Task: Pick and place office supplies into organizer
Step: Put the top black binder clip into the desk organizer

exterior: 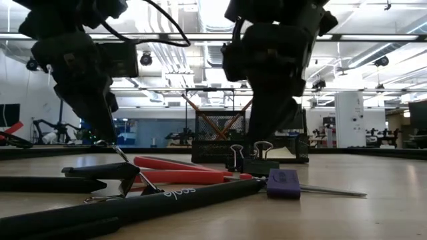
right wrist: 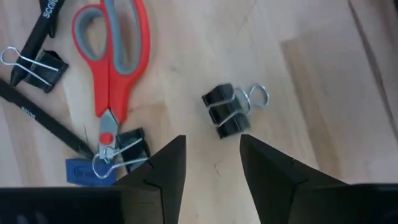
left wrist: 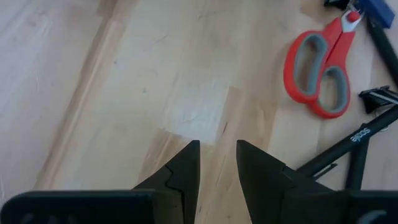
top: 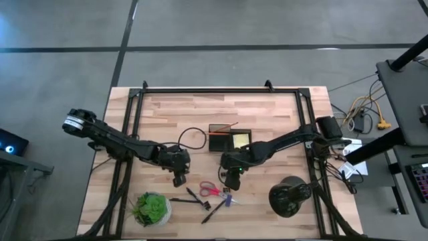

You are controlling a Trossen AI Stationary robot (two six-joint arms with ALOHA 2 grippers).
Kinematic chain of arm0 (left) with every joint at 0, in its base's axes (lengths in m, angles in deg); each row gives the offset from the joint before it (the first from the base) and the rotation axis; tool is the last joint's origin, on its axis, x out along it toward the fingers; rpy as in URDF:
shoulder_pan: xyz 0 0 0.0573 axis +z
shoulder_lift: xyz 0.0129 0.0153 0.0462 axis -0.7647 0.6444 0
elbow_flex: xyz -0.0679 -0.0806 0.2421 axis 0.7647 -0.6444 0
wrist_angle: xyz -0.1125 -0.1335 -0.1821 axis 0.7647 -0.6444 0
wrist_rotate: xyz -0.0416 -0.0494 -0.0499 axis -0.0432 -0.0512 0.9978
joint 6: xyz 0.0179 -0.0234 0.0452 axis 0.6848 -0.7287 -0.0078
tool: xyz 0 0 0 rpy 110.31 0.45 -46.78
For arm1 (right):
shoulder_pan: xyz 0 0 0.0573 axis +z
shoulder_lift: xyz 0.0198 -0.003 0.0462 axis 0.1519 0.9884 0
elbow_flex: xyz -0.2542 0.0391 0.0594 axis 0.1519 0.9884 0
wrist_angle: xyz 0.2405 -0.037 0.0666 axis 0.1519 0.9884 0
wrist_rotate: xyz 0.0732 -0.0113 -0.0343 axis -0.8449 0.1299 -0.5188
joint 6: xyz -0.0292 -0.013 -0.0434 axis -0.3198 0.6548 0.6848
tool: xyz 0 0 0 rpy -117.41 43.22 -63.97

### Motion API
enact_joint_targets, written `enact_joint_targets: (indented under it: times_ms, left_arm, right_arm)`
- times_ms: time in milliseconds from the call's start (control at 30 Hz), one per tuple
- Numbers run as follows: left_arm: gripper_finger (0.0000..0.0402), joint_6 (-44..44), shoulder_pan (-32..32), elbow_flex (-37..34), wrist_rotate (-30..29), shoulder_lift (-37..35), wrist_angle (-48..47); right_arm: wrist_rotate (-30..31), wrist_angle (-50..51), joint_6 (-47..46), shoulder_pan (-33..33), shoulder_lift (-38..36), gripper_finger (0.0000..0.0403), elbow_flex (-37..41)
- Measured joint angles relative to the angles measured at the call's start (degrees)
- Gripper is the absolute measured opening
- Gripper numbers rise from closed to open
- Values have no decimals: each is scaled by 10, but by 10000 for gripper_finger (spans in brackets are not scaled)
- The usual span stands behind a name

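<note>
My left gripper [top: 179,180] hangs open over bare wood, to the left of the red-handled scissors [top: 210,190]; its fingers [left wrist: 217,147] frame empty table. My right gripper [top: 232,181] is open just above a black binder clip [right wrist: 227,112], which lies flat on the table ahead of its fingertips [right wrist: 212,144]. Beside the scissors [right wrist: 114,56] lie black pens [top: 194,197], more clips [right wrist: 41,66] and a small purple piece [exterior: 283,182]. The black mesh organizer [top: 229,138] stands farther back, with a yellow sticky pad [top: 241,140] and an orange pencil [top: 225,127] in it.
A green potted plant [top: 152,208] stands near the table's near left corner, and a round black domed object [top: 289,196] sits at the near right. A black cable loop [top: 192,137] lies left of the organizer. Bare wood stretches along the far side and the left.
</note>
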Motion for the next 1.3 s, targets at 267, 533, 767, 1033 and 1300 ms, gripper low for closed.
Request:
enact_joint_targets:
  times_ms: [267, 533, 767, 1033, 1300]
  left_arm:
    - [88, 2, 0, -4, -2, -5, 16]
    - [88, 3, 0, -9, -2, -5, 21]
    - [88, 6, 0, -9, -2, -5, 24]
    - [88, 6, 0, -9, -2, -5, 25]
    - [88, 6, 0, -9, -2, -5, 25]
  right_arm:
    - [4, 0, 21, -8, 39, 142, -24]
    - [4, 5, 63, -9, 70, 137, -71]
    - [5, 23, 86, -15, 75, 128, -92]
    - [-3, 45, 104, -14, 77, 111, -92]
    - [-3, 45, 105, -16, 77, 99, -92]
